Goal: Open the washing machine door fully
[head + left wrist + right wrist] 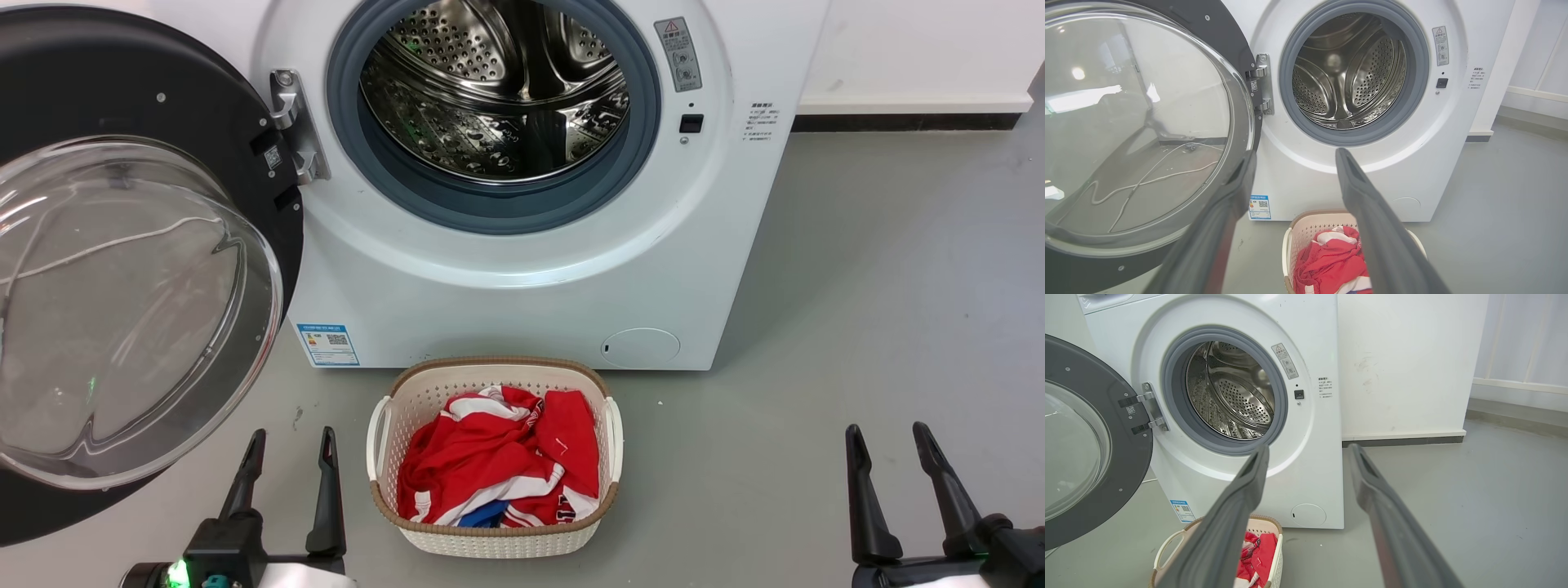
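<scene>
We see the washing machine door swung out on its hinge, filling the left of the head frame, well clear of the steel drum. Our left end effector, fingers apart and empty, sits at lower left, just below and right of the door's lower rim. The right end effector, also apart and empty, is well away at lower right. We judge that any remaining swing falls to the left arm, pushing leftward about the upright hinge.

The left gripper and right gripper rested low at either side, each with its dark fingers parted, pointing up the head view.
</scene>
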{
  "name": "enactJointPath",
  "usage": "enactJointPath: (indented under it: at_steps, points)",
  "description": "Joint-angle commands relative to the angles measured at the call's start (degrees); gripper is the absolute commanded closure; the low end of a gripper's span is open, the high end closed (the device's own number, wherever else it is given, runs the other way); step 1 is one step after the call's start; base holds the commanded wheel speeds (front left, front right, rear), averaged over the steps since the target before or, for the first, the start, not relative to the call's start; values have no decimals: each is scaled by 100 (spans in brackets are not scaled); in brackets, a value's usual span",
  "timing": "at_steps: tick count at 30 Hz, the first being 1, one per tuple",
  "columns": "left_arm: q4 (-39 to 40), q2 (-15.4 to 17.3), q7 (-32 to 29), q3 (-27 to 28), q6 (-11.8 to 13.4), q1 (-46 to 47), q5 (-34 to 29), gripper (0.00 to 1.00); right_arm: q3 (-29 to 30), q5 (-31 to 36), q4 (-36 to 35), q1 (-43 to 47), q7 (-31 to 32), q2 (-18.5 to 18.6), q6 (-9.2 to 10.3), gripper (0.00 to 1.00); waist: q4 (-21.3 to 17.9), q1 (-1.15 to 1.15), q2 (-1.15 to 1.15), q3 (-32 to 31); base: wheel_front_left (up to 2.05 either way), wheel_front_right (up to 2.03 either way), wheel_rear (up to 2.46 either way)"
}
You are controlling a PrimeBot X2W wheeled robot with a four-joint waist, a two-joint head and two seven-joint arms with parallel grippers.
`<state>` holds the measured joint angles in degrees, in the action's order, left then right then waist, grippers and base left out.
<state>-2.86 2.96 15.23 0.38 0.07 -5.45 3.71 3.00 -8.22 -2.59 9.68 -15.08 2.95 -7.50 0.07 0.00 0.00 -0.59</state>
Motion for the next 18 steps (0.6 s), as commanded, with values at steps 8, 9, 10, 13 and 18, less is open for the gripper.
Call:
enactJointPath:
  at_steps: [8,9,10,13,18]
  points:
    - [-79,-3,-15,-2,85,107,-170,0,-26,21,33,20,-12,-15,2,0,3,0,0,-8,0,0,0]
    - [-74,1,0,-7,68,33,-147,100,-20,13,31,-1,0,0,0,100,4,0,0,-9,0,0,0]
    - [-104,1,0,-4,64,31,-138,100,-24,7,65,-1,1,0,0,100,4,0,0,-9,0,0,0]
    - [-290,-4,-10,-7,62,-45,-117,100,-31,-13,225,11,24,0,0,100,4,0,0,-9,0,0,0]
    - [-383,-4,-170,70,16,68,377,100,-53,-520,271,-53,104,26,0,100,4,0,0,-6,0,0,0]
